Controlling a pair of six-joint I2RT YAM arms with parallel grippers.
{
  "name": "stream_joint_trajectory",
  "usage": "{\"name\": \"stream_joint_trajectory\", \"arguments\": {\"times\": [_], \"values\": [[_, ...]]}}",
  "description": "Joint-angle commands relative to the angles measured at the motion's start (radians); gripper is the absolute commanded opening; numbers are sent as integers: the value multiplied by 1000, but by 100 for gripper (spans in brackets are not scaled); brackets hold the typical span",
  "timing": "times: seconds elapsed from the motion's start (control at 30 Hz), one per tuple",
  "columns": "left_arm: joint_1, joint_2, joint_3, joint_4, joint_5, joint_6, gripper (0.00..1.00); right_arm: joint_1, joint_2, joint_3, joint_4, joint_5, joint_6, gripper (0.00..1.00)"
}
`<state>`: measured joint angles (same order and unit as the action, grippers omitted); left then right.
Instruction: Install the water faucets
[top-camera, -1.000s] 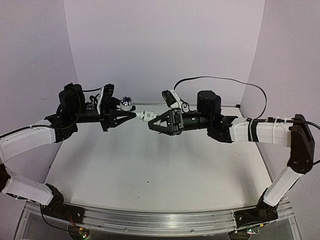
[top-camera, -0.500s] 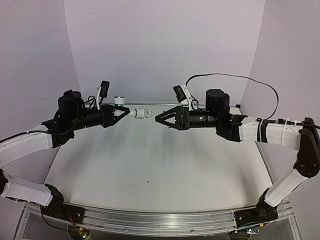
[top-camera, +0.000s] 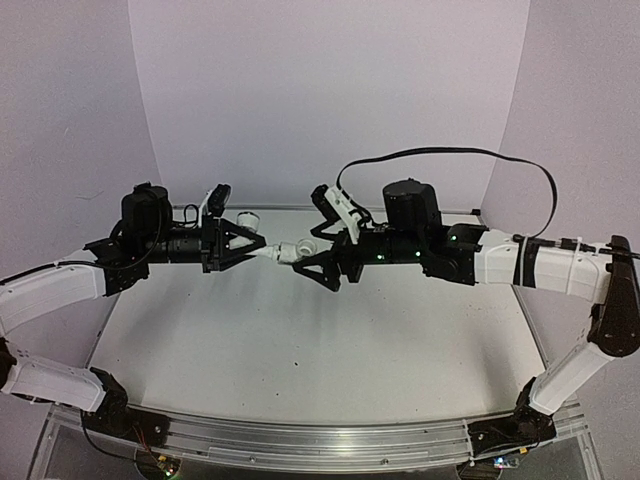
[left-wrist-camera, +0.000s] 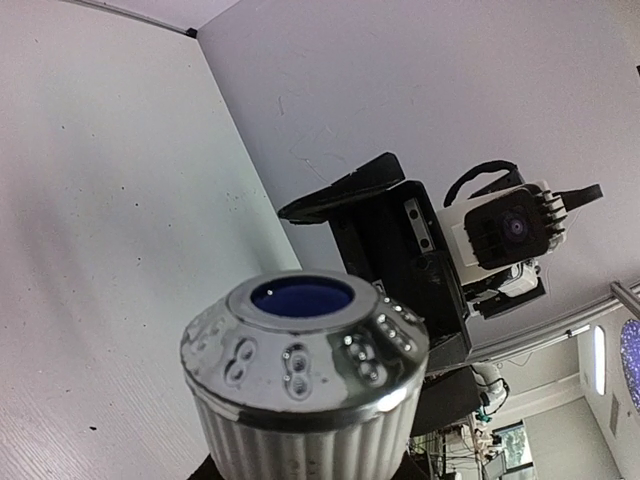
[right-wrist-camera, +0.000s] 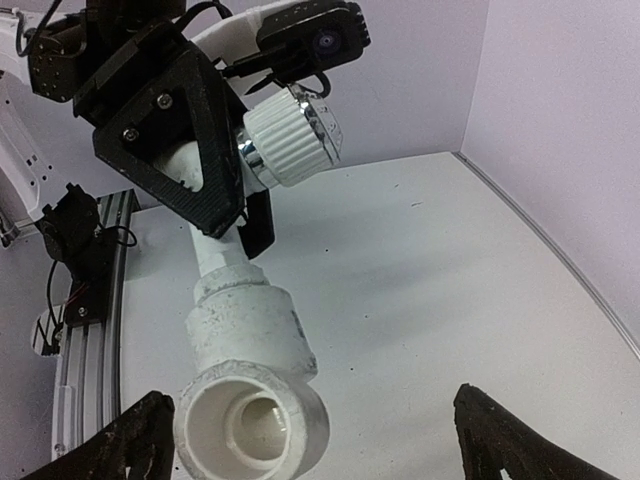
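Left gripper (top-camera: 255, 247) jaws clamped on the white faucet (right-wrist-camera: 250, 340), held above the worktop (top-camera: 300, 350), right gripper (top-camera: 308, 265) jaws spread wide either side of its elbow end

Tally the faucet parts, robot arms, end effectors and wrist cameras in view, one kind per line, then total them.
Faucet parts: 2, joined: ribbed tap, socket fitting
Robot arms: 2: left, right
End effectors: 2: left shut on the faucet parts, right open
Wrist cameras: 2: left, right
Total: 8
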<state>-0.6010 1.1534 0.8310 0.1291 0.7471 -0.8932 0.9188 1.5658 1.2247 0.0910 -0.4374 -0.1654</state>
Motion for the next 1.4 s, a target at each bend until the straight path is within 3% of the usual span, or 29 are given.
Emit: {"name": "stream_joint_trajectory", "arguments": {"times": [0.0, 0.03, 0.17, 0.37, 0.43, 0.47, 0.53, 0.63, 0.7, 0.73, 0.8, 0.83, 0.87, 0.9, 0.97, 1.03, 1.07, 1.1, 1.13, 1.37], "values": [[1, 12, 62, 45, 66, -24, 0, 3, 14, 48, 57, -64, -6, 86], [1, 17, 63, 44, 72, -24, 0, 3, 13, 48, 58, -72, -4, 84], [1, 46, 82, 44, 101, -6, 0, 3, 25, 51, 70, -132, 21, 64], [0, 30, 87, 49, 67, 163, 0, 0, 33, 37, 72, -191, 86, 14], [-3, 21, 88, 67, 73, 243, 0, 0, 26, 29, 72, -178, 128, 6], [-2, 10, 80, 104, 107, 328, 0, -11, 24, 28, 72, -171, 194, 1], [-14, -24, 37, 181, 239, 565, 0, -67, 41, 40, 73, -262, 365, 0], [-49, -98, -51, 191, 517, 1035, 0, -168, 133, 68, 149, -514, 695, 0], [-49, -117, -61, 191, 567, 1197, 0, -207, 199, 65, 253, -644, 961, 0], [-47, -106, -41, 191, 574, 1207, 0, -220, 229, 61, 297, -684, 1057, 1], [-36, -71, -4, 184, 615, 1210, 0, -239, 278, 41, 408, -743, 1218, 13], [-34, -53, 13, 183, 618, 1211, 0, -253, 295, 28, 450, -766, 1244, 34], [-34, -44, 16, 182, 604, 1205, 0, -260, 291, 19, 453, -754, 1231, 41], [-34, -36, 21, 182, 578, 1173, 0, -279, 277, 1, 432, -718, 1182, 56], [-34, -24, 29, 182, 502, 1067, 0, -305, 231, -35, 398, -658, 1092, 73], [-34, -26, 35, 182, 382, 936, 0, -315, 174, -33, 272, -575, 941, 83], [-34, -32, 31, 182, 337, 841, 0, -313, 141, -14, 87, -466, 780, 90], [-34, -43, 20, 182, 273, 737, 0, -305, 91, 0, -41, -362, 628, 93], [-34, -52, 11, 182, 242, 700, 0, -302, 57, -8, -62, -306, 577, 94], [-33, 8, 28, 170, 72, 306, 0, -156, -146, -90, -88, -120, 134, 98]]}}
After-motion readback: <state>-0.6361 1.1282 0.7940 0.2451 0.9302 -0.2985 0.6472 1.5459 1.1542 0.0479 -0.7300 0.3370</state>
